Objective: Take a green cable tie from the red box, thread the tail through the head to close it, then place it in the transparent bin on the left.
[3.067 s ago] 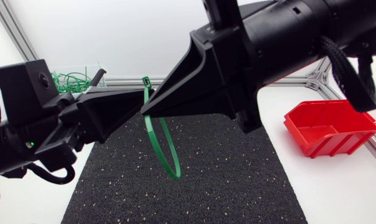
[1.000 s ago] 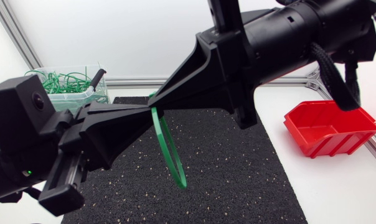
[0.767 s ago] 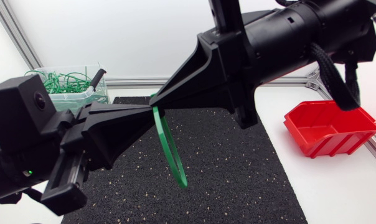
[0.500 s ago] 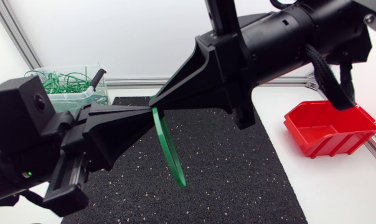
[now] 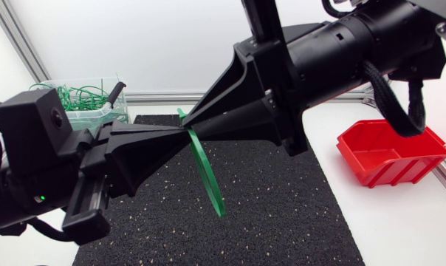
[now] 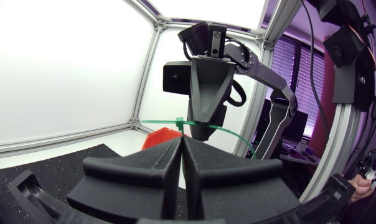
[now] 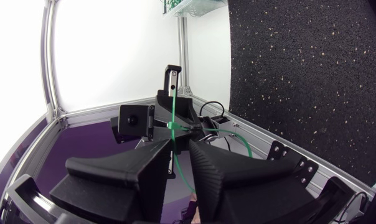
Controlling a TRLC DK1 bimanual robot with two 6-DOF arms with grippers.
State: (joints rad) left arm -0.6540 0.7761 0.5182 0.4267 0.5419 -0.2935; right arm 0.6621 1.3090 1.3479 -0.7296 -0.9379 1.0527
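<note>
Green nylon in a thin, flat, springy strap: the green cable tie (image 5: 208, 177) hangs as a narrow loop in the air above the black speckled mat (image 5: 282, 214), well apart from the red box (image 5: 393, 151) at the right of the white desk (image 5: 400, 229) and from the transparent bin (image 5: 90, 117) at the far left, which holds a tangle of green ties. 2 matte black grippers meet tip to tip at the top of the loop. The left gripper (image 5: 180, 134) has its wedge-shaped fingers pressed together, pinching the strap at their very tips. The right gripper (image 5: 196, 125) comes in from the opposite side, and its broad fingers narrow onto the strap and look clamped on it too. The tie's small square head pokes up just above the meeting point. The step in hand looks like drawing the tail through the head. To do it well, 1 gripper should hold the head steady while the other pulls the tail straight along the slot without twisting. Smooth nylon could slip from such hard, slick fingers, so short, even pulls seem safest.
</note>
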